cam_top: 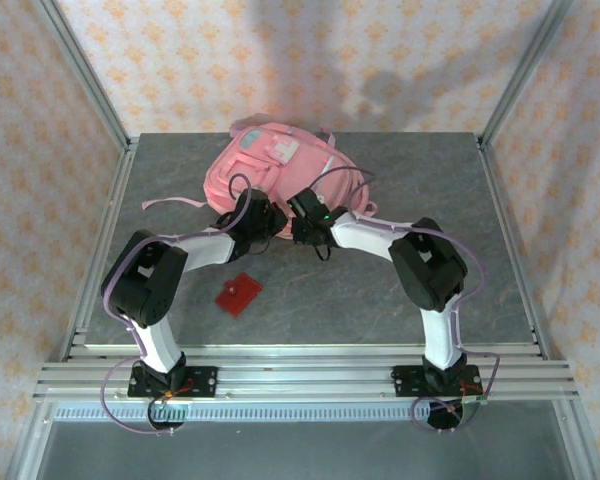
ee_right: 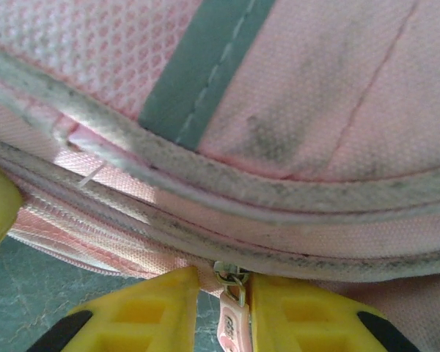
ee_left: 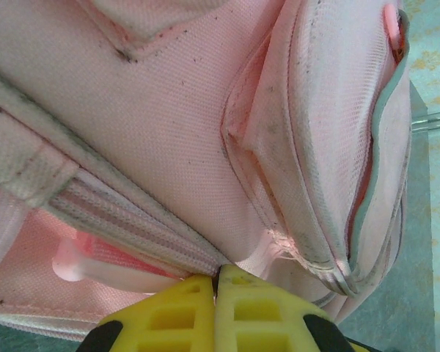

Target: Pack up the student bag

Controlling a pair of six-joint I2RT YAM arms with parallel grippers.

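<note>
Now right gripper (ee_right: 224, 286) straddles zip pull (ee_right: 233, 323), jaws slightly apart; left gripper (ee_left: 216, 284) closed against student bag (cam_top: 270, 165); pinch pull squarely.

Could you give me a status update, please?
Left end effector shut against backpack seam. Right end effector slightly open around zipper pull. Red item lies apart.

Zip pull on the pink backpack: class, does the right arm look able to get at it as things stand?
Probably yes: the zip pull already sits between the fingers of the right pincer, with nothing in between.
</note>
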